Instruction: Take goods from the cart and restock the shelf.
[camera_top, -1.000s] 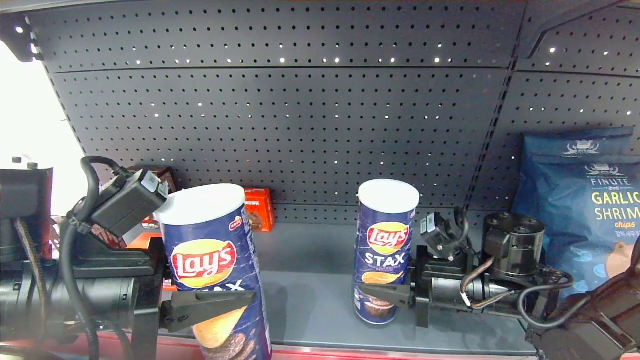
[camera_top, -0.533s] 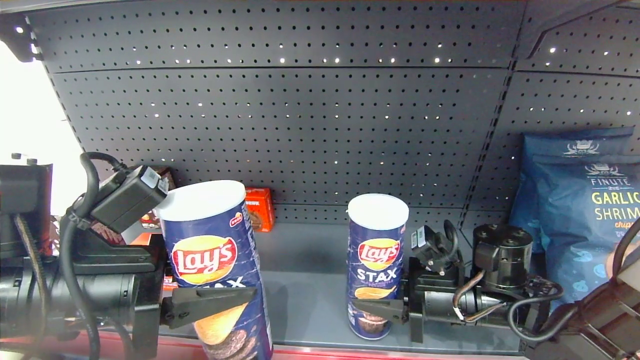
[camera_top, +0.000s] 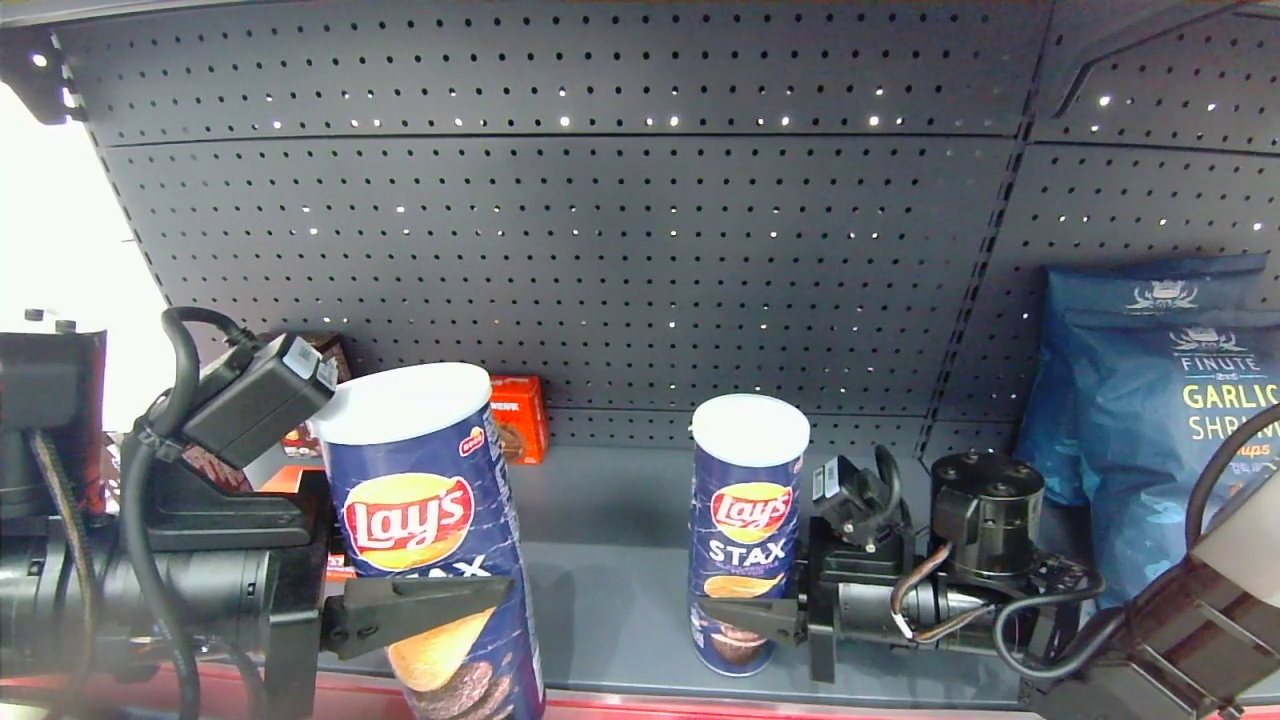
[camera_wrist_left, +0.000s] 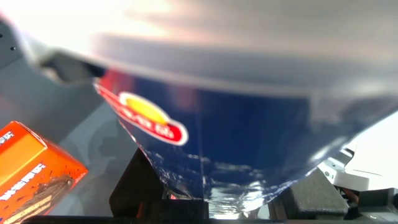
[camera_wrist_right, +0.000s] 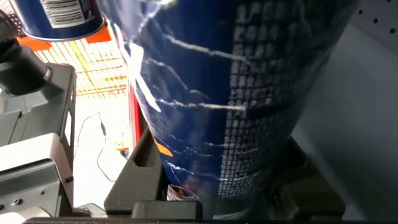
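Right claw (camera_top: 745, 617), its chip can (camera_top: 748, 500) now lower, farther left

A shop: pegboard-backed shelf (camera_top: 620, 560) with chip cans (camera_top: 745, 530), blue snack bags (camera_top: 1170, 400) and an orange box (camera_top: 520, 415).

The left chips can (camera_top: 430, 530) loses its base to the head view's lower edge; its lid is a pale blur in the left wrist view. An orange box (camera_top: 522, 420) sits half hidden behind it. The right chips can (camera_wrist_right: 236, 106) runs off the right wrist view's top. Blue snack bags (camera_top: 1160, 400) are cropped at right, partly masked by the right arm (camera_top: 1210, 600).
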